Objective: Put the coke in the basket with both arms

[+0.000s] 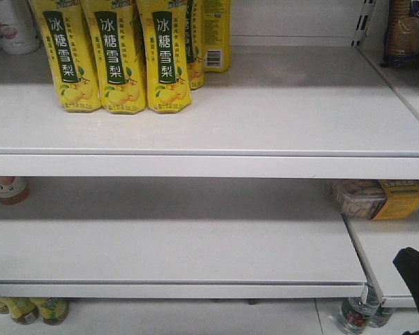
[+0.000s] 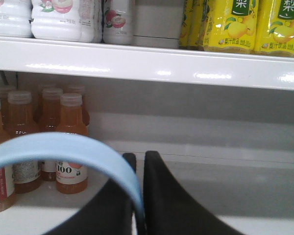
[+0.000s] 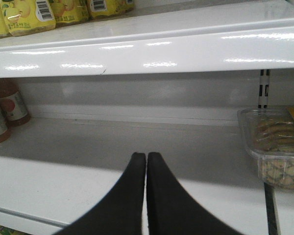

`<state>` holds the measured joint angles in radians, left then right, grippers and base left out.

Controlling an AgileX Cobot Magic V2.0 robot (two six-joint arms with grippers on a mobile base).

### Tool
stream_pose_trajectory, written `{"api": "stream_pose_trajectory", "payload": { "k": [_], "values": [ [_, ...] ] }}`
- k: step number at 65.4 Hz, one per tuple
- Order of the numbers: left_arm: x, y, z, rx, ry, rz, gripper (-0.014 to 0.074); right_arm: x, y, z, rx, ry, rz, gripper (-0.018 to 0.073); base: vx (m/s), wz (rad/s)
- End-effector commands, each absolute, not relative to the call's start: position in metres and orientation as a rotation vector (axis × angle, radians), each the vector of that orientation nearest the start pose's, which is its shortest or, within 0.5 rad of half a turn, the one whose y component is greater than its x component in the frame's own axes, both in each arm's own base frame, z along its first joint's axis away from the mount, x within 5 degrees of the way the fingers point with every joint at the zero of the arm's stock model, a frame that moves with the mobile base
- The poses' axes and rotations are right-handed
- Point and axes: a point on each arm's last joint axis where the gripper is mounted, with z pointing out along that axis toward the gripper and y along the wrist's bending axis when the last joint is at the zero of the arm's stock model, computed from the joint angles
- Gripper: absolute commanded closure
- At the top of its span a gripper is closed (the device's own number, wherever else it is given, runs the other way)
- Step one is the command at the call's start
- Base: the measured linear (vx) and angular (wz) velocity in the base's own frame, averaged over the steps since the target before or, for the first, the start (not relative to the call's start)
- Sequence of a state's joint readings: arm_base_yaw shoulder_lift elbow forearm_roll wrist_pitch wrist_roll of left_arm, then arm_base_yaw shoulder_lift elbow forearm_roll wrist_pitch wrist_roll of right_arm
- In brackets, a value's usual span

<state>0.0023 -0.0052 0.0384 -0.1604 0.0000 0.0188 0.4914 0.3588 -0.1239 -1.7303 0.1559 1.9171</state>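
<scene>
A light blue basket handle (image 2: 63, 146) arcs across the left wrist view and passes down between the two black fingers of my left gripper (image 2: 139, 157), which is shut on it. The rest of the basket is out of view. My right gripper (image 3: 146, 156) is shut with nothing between its fingers, hovering in front of the white middle shelf (image 3: 63, 191). In the front view, a black part of an arm (image 1: 414, 280) shows at the lower right. The coke is not in view.
Yellow pear-drink bottles (image 1: 112, 59) stand on the upper shelf (image 1: 209, 162). Orange juice bottles (image 2: 71, 147) sit at the left of the middle shelf, below white peach-drink bottles (image 2: 63, 19). A clear biscuit box (image 3: 277, 147) lies on the right.
</scene>
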Motion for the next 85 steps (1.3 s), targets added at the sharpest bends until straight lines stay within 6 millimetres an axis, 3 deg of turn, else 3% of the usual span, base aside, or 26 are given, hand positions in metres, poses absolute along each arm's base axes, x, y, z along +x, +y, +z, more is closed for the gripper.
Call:
{"api": "stream_pose_trajectory", "payload": {
  "k": [1,17,40,55,68,77,85],
  "values": [
    [0.052,0.001,0.224,-0.048,1.329,-0.030,0.0603,0.088,0.029,0.242,-0.171,1.663,0.324,0.0565,0.00,0.00],
    [0.052,0.001,0.224,-0.048,1.329,-0.030,0.0603,0.087,0.029,0.241,-0.140,1.676,0.354,0.0565,0.00,0.00],
    [0.052,0.001,0.224,-0.048,1.329,-0.030,0.0603,0.086,0.029,0.232,0.368,1.797,0.760,0.0565,0.00,0.00],
    [0.052,0.001,0.224,-0.048,1.329,-0.030,0.0603,0.086,0.026,0.229,0.418,1.808,0.733,0.0565,0.00,0.00],
    [0.052,0.001,0.224,-0.048,1.329,-0.030,0.0603,0.080,0.010,0.205,0.720,2.004,0.564,0.0565,0.00,0.00],
    [0.052,0.001,0.224,-0.048,1.329,-0.030,0.0603,0.079,0.011,0.206,0.610,2.015,0.543,0.0565,0.00,0.00],
    [0.052,0.001,0.224,-0.048,1.329,-0.030,0.0603,0.075,0.013,0.213,0.454,1.881,0.593,0.0565,0.00,0.00]
  ]
}}
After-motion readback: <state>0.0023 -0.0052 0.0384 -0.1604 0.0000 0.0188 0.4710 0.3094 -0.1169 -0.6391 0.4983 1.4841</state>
